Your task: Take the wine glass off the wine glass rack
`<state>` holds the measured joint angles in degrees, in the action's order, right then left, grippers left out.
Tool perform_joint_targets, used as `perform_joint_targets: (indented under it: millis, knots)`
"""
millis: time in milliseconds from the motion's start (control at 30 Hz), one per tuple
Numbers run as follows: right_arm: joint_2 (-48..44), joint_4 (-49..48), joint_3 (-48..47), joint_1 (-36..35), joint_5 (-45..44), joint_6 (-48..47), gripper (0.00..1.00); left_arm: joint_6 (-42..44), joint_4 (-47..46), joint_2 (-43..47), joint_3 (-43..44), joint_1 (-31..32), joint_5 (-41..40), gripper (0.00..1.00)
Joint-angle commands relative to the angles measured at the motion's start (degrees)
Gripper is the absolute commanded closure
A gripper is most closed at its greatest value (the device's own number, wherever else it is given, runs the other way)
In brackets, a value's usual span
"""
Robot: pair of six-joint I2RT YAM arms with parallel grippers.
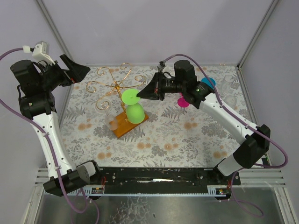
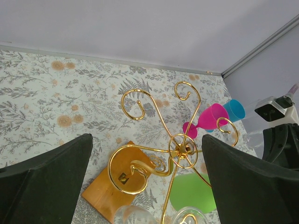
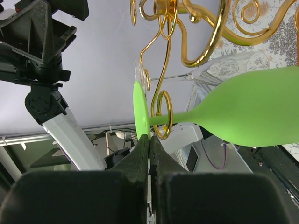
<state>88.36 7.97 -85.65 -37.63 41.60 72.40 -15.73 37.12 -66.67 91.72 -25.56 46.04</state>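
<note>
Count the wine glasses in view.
5: green glass hanging on the rack, right hand pinching its foot; clear glass on the rack's left; pink glass and blue glass behind the right arm. Another clear one is beside the blue one.

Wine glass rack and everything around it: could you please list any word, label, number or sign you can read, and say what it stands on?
No readable text in any view.
wooden base: one small dark mark, too small to read.
green wine glass: no print visible.
</note>
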Motion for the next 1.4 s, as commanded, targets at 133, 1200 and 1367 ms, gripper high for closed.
perform_joint_targets:
  millis: [133,1200,1367]
  knots:
    - [-1.9,-0.8,-3.1,-1.4,2.0,-0.6,1.00,0.2,-2.8,-0.1,0.0,-0.3,1.0,0.00]
    - [8.0,2.5,-15.2,-1.5,-0.9,-3.6,1.00,0.1,-2.7,0.0,0.3,-0.4,2.0,0.00]
    - [7.3,3.1,-13.7,0.5,-1.7,-4.0,1.00,0.0,-2.7,0.0,0.3,-0.4,2.3,0.00]
